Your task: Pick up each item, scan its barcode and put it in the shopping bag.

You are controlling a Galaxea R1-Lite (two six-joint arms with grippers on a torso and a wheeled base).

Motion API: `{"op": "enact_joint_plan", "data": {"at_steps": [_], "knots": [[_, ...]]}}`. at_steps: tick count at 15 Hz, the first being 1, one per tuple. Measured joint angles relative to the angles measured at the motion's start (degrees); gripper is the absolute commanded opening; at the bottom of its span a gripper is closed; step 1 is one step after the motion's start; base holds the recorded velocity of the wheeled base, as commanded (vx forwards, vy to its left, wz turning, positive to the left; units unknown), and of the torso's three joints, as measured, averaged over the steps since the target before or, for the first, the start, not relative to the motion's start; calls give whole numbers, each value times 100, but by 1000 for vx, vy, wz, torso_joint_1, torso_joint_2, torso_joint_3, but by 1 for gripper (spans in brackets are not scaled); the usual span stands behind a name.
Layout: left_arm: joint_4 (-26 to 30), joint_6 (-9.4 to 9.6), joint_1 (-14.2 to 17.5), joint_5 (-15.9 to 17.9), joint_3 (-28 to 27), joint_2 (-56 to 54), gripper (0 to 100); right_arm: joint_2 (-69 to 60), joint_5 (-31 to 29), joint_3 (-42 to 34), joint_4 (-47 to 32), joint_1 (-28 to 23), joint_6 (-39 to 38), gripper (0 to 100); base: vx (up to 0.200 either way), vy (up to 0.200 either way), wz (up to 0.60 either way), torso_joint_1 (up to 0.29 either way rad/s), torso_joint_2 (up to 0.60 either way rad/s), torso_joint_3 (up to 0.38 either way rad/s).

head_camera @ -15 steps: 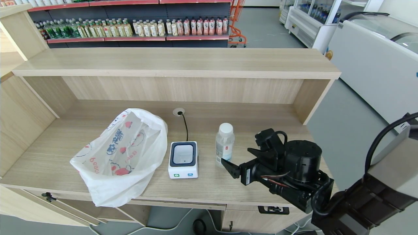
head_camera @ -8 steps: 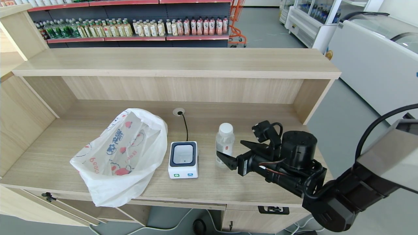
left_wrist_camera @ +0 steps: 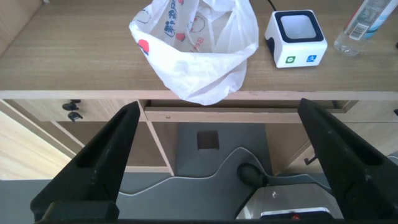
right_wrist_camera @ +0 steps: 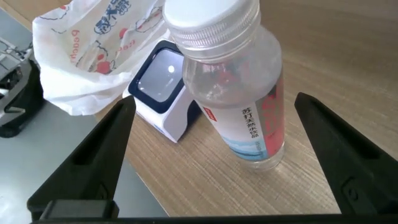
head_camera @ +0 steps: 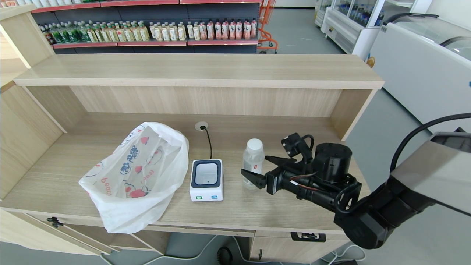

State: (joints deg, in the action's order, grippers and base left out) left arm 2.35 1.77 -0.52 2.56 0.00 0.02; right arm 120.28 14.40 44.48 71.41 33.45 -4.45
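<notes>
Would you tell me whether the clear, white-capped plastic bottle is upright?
Upright: the clear plastic bottle stands on its base, cap uppermost.

My right gripper (head_camera: 254,165) is matte black. The water bottle (head_camera: 252,167) is clear plastic with a white cap (head_camera: 254,144) and a white label (right_wrist_camera: 258,121) printed in red and blue. The barcode scanner (head_camera: 206,191) has a white body, a dark navy frame (head_camera: 217,175) around a pale grey window (head_camera: 205,173), and small green and blue icons (head_camera: 199,197) on its front; its cable (head_camera: 209,143) is black. The shopping bag (head_camera: 136,191) is translucent white, patterned with pink-red peaches, outlined cartoon shapes and blue characters. The counter (head_camera: 235,209) is pale wood with fine straight grain. My left gripper (left_wrist_camera: 219,107) is black. Behind, red shelves (head_camera: 147,43) carry green, yellow and pink drinks (head_camera: 220,30)
</notes>
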Motion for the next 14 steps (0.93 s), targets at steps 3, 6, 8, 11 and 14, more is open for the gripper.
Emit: {"op": "enact_joint_plan", "data": {"at_steps": [3, 6, 8, 11, 14], "knots": [[0, 0, 0, 0, 0, 0, 100, 121, 145, 251, -118, -21, -1, 100, 0, 0, 0, 0, 0, 0], [0, -2, 4, 0, 0, 0, 100, 267, 174, 603, -294, -24, 0, 100, 0, 0, 0, 0, 0, 0], [0, 0, -2, 0, 0, 0, 100, 397, 224, 829, -305, -13, 7, 100, 0, 0, 0, 0, 0, 0], [-1, 0, 0, 0, 0, 0, 100, 551, 254, 1019, -369, 12, 128, 100, 0, 0, 0, 0, 0, 0], [0, 0, 0, 0, 0, 0, 100, 678, 254, 1198, -457, 34, 207, 100, 0, 0, 0, 0, 0, 0]]}}
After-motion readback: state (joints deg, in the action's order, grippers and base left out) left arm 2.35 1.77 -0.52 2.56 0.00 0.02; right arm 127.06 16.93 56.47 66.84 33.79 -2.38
